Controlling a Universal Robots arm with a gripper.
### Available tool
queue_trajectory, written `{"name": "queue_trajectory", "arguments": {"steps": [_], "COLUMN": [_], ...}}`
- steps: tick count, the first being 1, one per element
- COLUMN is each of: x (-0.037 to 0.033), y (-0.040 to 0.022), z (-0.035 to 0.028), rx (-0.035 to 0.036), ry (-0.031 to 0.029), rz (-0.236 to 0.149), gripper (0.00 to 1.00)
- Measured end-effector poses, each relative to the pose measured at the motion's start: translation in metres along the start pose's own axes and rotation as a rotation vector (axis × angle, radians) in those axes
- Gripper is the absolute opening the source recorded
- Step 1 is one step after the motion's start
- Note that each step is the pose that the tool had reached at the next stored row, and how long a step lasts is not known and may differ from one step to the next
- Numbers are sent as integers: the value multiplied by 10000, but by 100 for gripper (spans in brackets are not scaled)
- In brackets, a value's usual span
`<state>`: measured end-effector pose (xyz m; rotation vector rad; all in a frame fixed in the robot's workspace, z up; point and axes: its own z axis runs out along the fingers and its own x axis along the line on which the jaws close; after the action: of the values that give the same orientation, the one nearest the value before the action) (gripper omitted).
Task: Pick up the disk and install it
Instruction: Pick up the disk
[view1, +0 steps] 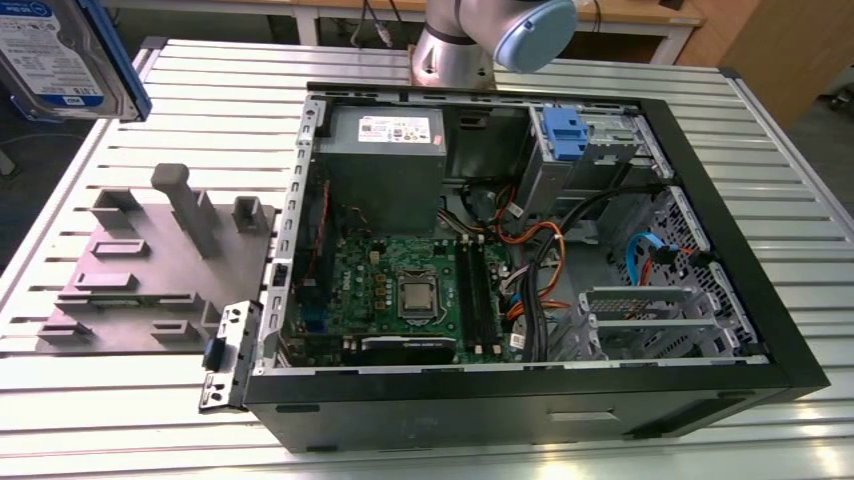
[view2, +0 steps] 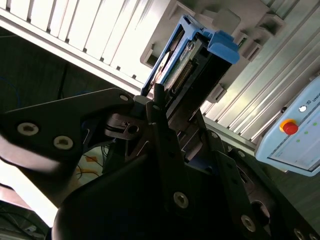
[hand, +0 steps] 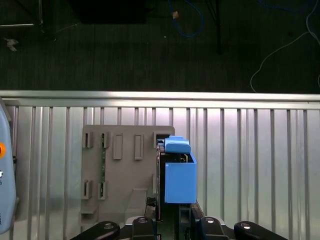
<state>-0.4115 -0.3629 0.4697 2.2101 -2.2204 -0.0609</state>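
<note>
We see the disk (view1: 54, 50) up in the air at the exterior view's top left corner, above the edge of the metal table (view1: 747, 130) with long ribs. It is well apart from the open computer case (view1: 534, 400). Its white-and-blue label faces us, but the print on it is too small for us to read. A blue frame (view1: 123, 70) runs along its side.

The gripper (view2: 172, 107) is grasping the disk. In the second wrist view we see its black fingers (view2: 160, 127) pressed against both flat sides, and the disk's thin edge with a row of pins. In the first wrist view we see the blue frame end-on between the fingers.

In the exterior view a silver arm (view1: 447, 50) with a pale blue cap stands behind the case.

A grey tray (view1: 147, 270) with posts and slots lies on the table at the exterior view's left of the case. In both wrist views it sits past the disk.

Inside the case we see a grey power box (view1: 387, 150) with a white label, a green board (view1: 414, 290) and a blue holder (view1: 561, 130).

The second wrist view has a pale box with a red button (view2: 290, 127).
</note>
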Motion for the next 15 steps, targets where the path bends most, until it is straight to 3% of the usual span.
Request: {"name": "queue_trajectory", "arguments": {"steps": [8,15], "x": [-1,-2], "y": [1,4], "z": [-29,-115], "rx": [0,0], "ry": [0,0], "rz": [0,0], "gripper": [35,35]}}
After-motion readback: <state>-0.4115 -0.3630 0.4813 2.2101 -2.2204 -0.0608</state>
